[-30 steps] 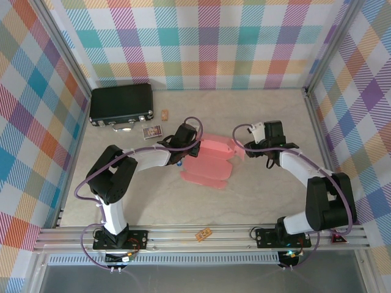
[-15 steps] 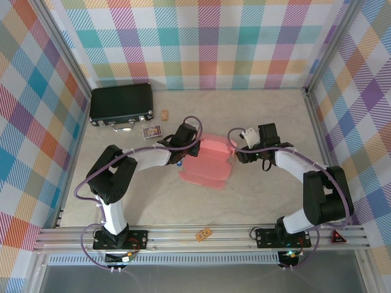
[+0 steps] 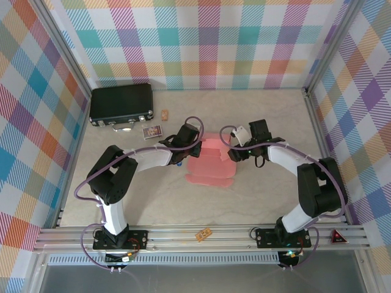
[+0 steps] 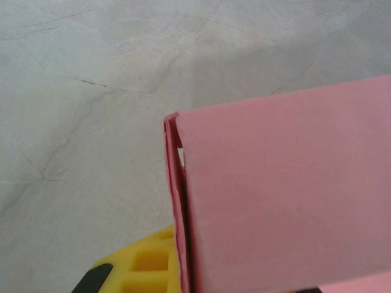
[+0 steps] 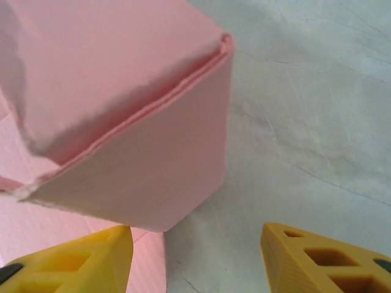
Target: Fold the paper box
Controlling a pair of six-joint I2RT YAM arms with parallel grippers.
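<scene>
Top view: the right gripper [image 3: 235, 152] has swung left against the paper box [image 3: 209, 160] at mid-table, standing its right flap up (a wall forming). The black case [image 3: 121, 104], far left, stays latched, its contents hidden.

Left wrist: the left gripper [image 4: 180, 271] pinches the box's wall.

Right wrist: the jaws are apart and empty, with the box corner just ahead.
</scene>
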